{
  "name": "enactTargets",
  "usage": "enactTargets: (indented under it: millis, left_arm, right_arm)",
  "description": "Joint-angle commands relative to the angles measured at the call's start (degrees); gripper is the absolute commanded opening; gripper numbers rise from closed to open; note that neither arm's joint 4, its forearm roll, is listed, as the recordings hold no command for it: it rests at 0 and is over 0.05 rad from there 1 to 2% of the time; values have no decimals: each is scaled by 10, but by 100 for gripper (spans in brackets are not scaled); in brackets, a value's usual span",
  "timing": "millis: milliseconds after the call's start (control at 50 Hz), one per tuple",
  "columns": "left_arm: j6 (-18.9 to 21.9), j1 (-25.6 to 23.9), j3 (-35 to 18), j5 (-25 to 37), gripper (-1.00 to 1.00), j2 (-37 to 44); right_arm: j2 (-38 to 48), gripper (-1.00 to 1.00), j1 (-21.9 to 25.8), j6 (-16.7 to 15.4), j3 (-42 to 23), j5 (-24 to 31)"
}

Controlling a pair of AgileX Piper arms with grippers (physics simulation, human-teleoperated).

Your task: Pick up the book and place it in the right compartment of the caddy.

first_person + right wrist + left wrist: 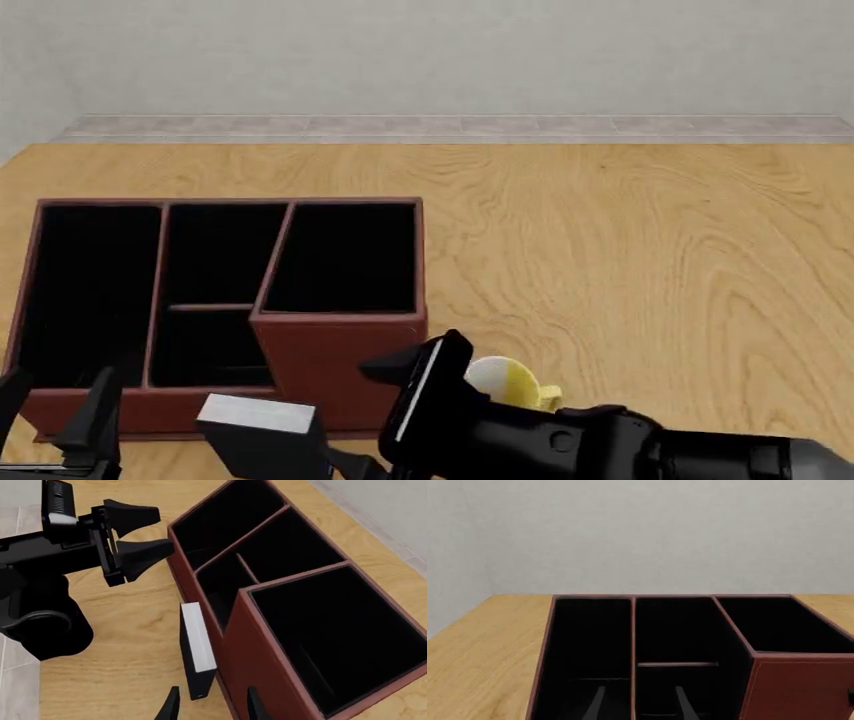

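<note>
The caddy (334,365) is a reddish-brown box with a black inside, at the table's left. Its right compartment (347,255), the tall-walled one, holds nothing. The book (260,435), black with white page edges, stands close against the caddy's near wall. In the right wrist view the book (198,647) reaches down between the fingers of my right gripper (212,707), which stands open and does not touch it. My left gripper (54,415) is open at the caddy's near left corner, its fingers (596,707) over the left sections.
A yellow mug (514,380) sits just right of the caddy, partly hidden behind my right arm (561,440). The left arm (47,555) shows in the right wrist view beside the caddy. Bare wood table stretches to the right and back.
</note>
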Motion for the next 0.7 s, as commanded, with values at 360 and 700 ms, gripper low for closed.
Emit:
enactTargets:
  millis: [360, 700]
  left_arm:
    - [0, 0, 0, 0, 100, 0]
    - [0, 0, 0, 0, 100, 0]
  right_arm:
    - [94, 100, 18, -11, -48, -12]
    - [132, 100, 28, -12, -72, -13]
